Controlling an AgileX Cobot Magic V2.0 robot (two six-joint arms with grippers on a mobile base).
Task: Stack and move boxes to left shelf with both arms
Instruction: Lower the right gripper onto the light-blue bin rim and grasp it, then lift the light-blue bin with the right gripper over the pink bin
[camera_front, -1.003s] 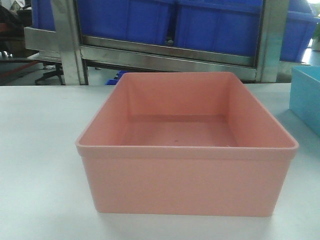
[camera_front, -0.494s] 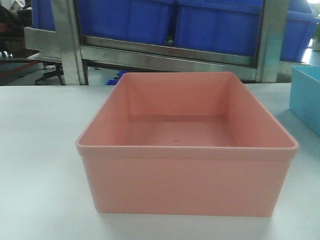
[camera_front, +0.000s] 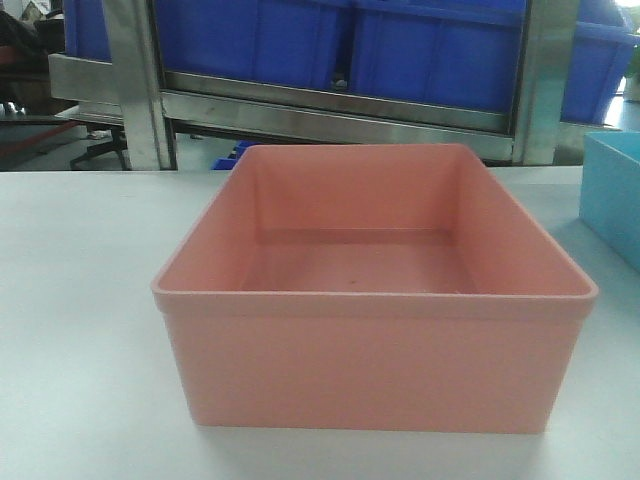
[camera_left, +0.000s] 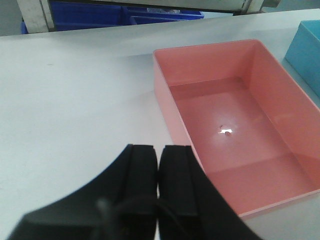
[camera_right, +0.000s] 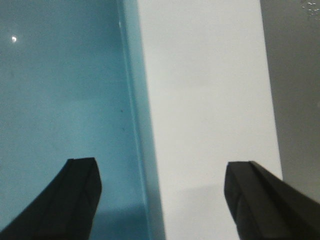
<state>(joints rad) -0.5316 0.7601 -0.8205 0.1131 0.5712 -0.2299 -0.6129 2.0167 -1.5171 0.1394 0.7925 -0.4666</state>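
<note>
Plastic of a smooth salmon pink forms the pink bin (camera_front: 375, 370), an open-top box with a rolled rim and tapered walls, standing upright on the matte white table (camera_front: 80, 300). In the left wrist view its glossy floor (camera_left: 235, 125) carries only a small glint of light and a tiny dark speck. The sky-blue bin (camera_front: 612, 195) stands apart to its right, cut off by the frame edge. Behind the table, dark blue crates (camera_front: 440, 50) sit in a stainless-steel rack (camera_front: 330, 110). The left gripper (camera_left: 159, 150) hovers above the table just beside the pink bin, black fingers pressed together on nothing. The right gripper (camera_right: 160, 165) is spread wide, straddling the blue bin's wall: one finger over its interior (camera_right: 60, 90), the other over the table.
</note>
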